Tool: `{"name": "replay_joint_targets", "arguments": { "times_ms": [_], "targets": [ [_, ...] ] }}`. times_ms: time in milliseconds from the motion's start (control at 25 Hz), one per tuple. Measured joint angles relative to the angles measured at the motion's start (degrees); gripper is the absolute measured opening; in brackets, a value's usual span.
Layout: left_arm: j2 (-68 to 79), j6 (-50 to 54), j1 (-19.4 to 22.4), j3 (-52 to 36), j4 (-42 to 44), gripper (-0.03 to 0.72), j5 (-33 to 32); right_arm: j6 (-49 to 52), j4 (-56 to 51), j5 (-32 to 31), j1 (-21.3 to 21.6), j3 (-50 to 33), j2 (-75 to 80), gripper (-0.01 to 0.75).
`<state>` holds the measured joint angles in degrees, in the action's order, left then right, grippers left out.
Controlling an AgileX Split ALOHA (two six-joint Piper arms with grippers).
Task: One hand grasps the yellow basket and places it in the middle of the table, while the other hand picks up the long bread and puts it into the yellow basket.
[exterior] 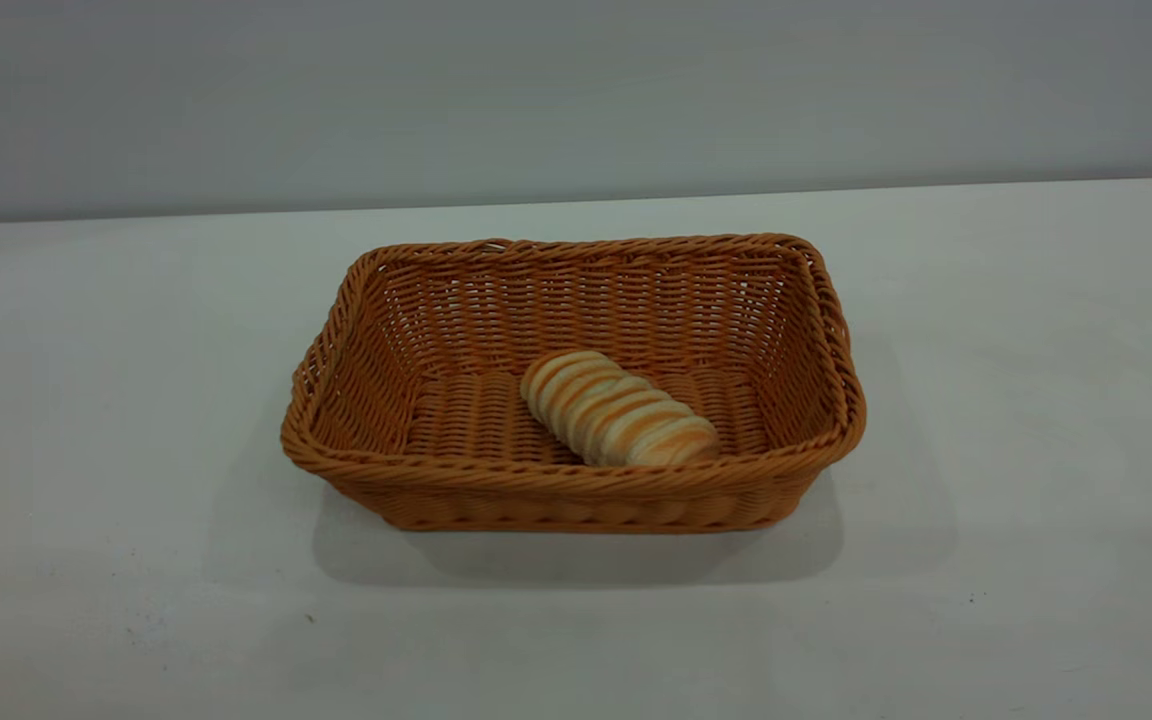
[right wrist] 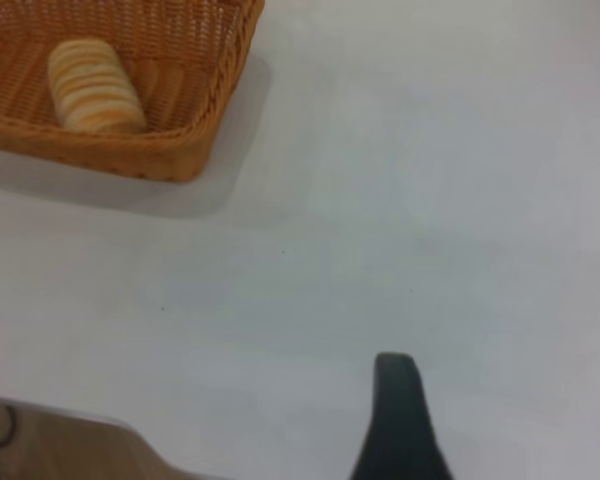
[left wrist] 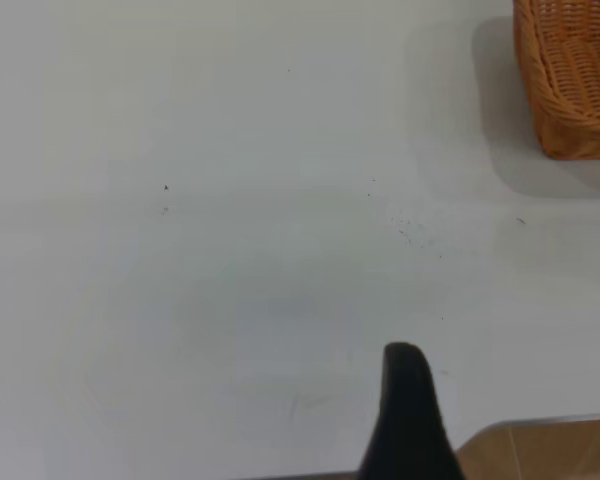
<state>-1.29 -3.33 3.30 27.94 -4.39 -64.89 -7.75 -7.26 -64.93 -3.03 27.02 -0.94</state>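
— Whereabouts of the yellow basket [exterior: 576,480]?
— Centre of the exterior frame, flat on the table [exterior: 1036,400], long side running left to right across the picture.
— And the long bread [exterior: 619,408]?
— Inside already, on the basket floor, just right of frame centre. Long axis slanted, upper left down to lower right, lower end close against the near wall.
— Any gripper near it?
— None in the exterior frame at all. Left gripper [left wrist: 405,410] seen only in its own wrist view, over bare table, well apart from the basket [left wrist: 570,80], only a corner of which shows there. Right gripper [right wrist: 400,415] likewise over bare table in its wrist view, basket [right wrist: 100,140] and bread [right wrist: 92,85] both in sight but well apart from it.
— Wide or narrow?
— Cannot tell for either; too little of each in view. Holding nothing, by the look of it.
— Nearer arm?
— Probably the right, judging by how much more of the basket shows from it. Hardly matters, though: the bread's placement looks done, so likely nothing left to reach for.
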Motion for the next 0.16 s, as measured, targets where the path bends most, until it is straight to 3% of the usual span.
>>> {"name": "replay_joint_targets", "arguments": {
  "times_ms": [160],
  "targets": [
    [0.0,0.0,0.0,0.0,0.0,0.585,0.0,0.0,0.0,0.0,0.0,0.0,0.0,0.592]
  ]
}}
